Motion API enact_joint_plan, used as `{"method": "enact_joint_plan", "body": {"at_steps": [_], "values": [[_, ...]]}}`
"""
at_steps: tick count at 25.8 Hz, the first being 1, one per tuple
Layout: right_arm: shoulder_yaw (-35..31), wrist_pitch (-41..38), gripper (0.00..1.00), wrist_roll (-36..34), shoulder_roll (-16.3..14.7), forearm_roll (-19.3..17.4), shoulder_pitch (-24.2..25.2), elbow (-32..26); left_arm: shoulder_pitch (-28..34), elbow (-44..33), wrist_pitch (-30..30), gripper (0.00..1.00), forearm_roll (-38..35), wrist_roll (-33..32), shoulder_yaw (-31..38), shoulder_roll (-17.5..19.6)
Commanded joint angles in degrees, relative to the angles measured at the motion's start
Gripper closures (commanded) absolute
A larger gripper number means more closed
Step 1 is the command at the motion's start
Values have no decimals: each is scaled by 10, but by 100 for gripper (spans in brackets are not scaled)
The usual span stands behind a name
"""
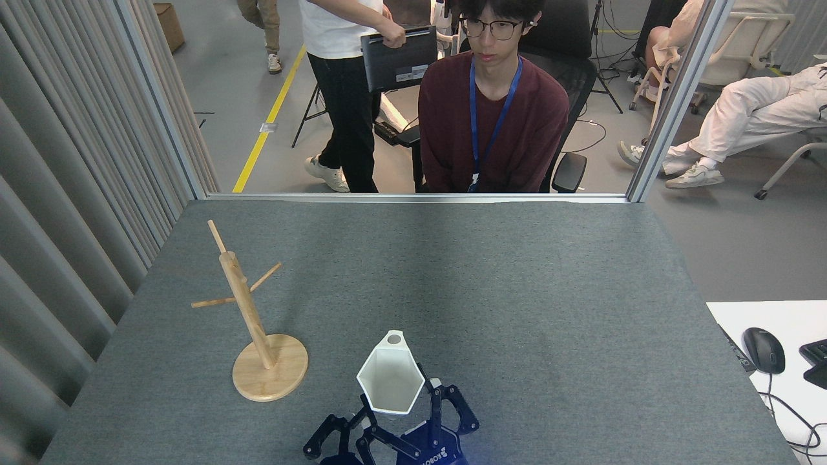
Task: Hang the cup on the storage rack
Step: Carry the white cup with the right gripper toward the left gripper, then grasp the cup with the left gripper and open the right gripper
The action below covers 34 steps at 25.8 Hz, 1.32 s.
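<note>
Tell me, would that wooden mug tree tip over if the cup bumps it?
Probably it could. The storage rack is a tall thin post on a small round base, so a knock near its pegs would likely rock it. It looks like light wood, standing loose on the grey table, so it may slide too.

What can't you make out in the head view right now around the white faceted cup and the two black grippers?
- White faceted cup: its lower body, hidden by the grippers in front.
- Right gripper: fingers flank the cup, but contact is unclear.
- Left gripper: cut off by the bottom edge, so open or shut is unclear.
- Light wooden storage rack: peg tips too thin to judge.
</note>
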Motion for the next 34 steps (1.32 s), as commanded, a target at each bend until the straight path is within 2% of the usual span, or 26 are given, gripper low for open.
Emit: {"method": "enact_joint_plan", "body": {"at_steps": [1,8,19,20,22,25,26,27,28,29,34], "values": [[4,0,44,-6,-5,2,18,-14,-1,1,0,0,0,1,1,0],[17,1,44,-13,-17,2,48,-26,-6,5,0,0,2,1,1,2],[56,27,44,-21,-21,12,51,-10,-12,-4,0,0,5,2,3,0],[56,27,44,-21,-21,12,55,-10,-12,-5,0,5,5,2,3,2],[55,29,43,-21,-21,12,56,-10,-12,-12,-1,36,5,2,2,5],[55,29,43,-22,-22,12,57,-11,-11,-15,0,73,4,2,2,5],[54,29,41,-22,-22,12,57,-11,-12,-15,0,76,4,2,2,5],[53,30,30,-24,-21,12,57,-12,-11,-15,0,77,4,2,2,5],[52,32,9,-29,-21,11,57,-13,-12,-15,0,78,4,2,2,6],[53,34,1,-37,-21,11,57,-16,-12,-15,0,78,4,2,2,6],[71,26,1,-51,-20,8,56,-58,-12,-12,1,78,4,2,2,5]]}}
